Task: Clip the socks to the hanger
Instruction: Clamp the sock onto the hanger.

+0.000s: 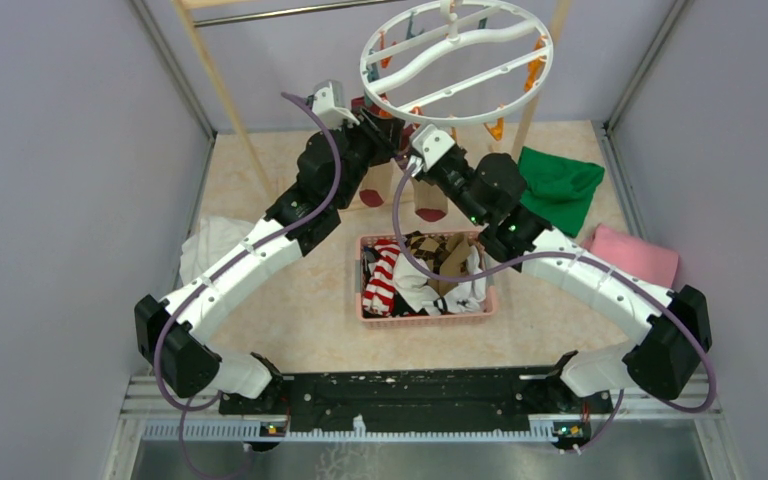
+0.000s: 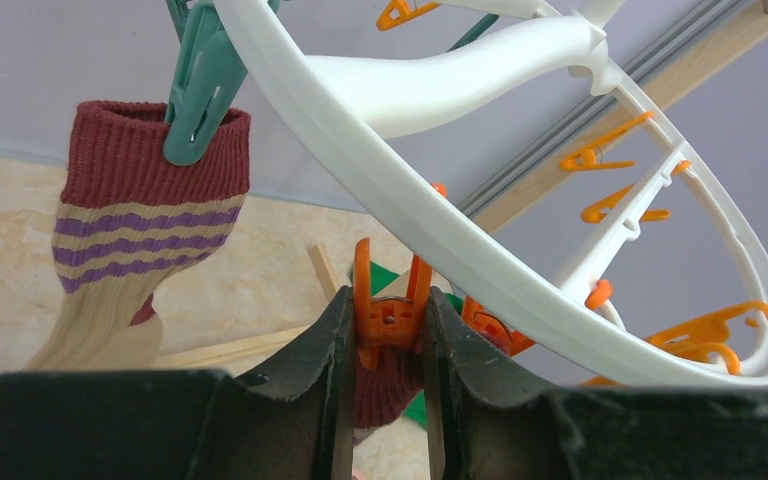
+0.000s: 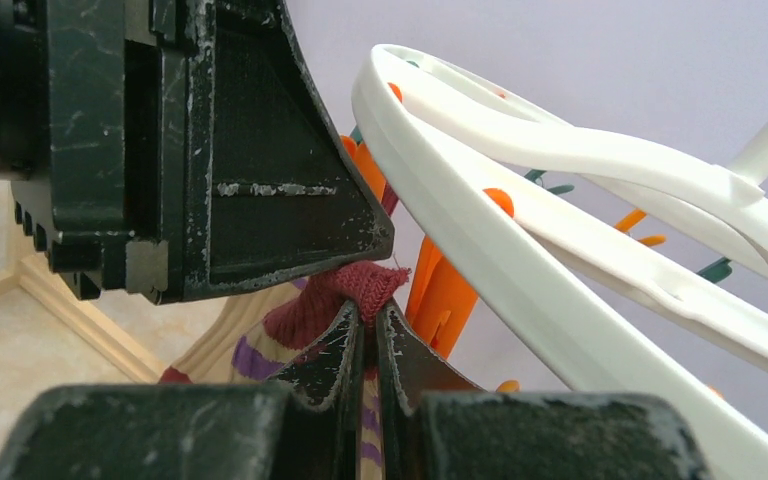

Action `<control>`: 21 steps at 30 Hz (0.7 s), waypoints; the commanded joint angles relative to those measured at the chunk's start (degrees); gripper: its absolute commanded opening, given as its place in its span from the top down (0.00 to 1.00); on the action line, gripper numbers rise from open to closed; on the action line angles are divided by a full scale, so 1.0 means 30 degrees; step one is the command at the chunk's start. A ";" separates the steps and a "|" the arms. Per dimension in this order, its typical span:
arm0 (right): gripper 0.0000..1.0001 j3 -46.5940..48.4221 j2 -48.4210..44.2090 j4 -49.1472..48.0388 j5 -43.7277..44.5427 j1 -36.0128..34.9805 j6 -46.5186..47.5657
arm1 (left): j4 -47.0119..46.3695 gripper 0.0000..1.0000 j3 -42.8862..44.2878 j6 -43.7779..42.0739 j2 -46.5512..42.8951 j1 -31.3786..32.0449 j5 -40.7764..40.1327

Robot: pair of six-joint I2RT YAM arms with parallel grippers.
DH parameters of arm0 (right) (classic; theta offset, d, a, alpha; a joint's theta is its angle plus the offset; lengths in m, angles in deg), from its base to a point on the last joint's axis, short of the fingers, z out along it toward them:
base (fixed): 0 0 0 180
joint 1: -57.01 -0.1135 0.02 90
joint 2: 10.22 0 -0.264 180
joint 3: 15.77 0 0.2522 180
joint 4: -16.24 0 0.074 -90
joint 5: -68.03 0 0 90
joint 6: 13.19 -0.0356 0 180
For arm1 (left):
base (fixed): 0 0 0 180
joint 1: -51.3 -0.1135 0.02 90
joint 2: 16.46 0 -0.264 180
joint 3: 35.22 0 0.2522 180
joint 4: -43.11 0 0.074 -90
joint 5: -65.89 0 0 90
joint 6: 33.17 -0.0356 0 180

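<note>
The white ring hanger hangs at the back, with orange and teal pegs. In the left wrist view a tan sock with maroon cuff and purple stripes hangs from a teal peg on the hanger's rim. My left gripper is shut on an orange peg, squeezing its handles. A second sock's maroon cuff sits just below that peg. My right gripper is shut on that maroon cuff, holding it up beside the orange peg under the rim. Both grippers meet under the ring's near edge.
A pink basket holding several socks stands mid-table. A green cloth and a pink cloth lie at the right, a white cloth at the left. Wooden rack posts flank the hanger. My left finger fills the right wrist view's upper left.
</note>
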 commanded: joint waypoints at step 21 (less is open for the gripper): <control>0.96 -0.0537 -0.0404 -0.2298 0.0240 -0.0142 0.0939 | 0.0585 0.88 0.0744 0.1207 -0.0594 -0.0084 -0.0096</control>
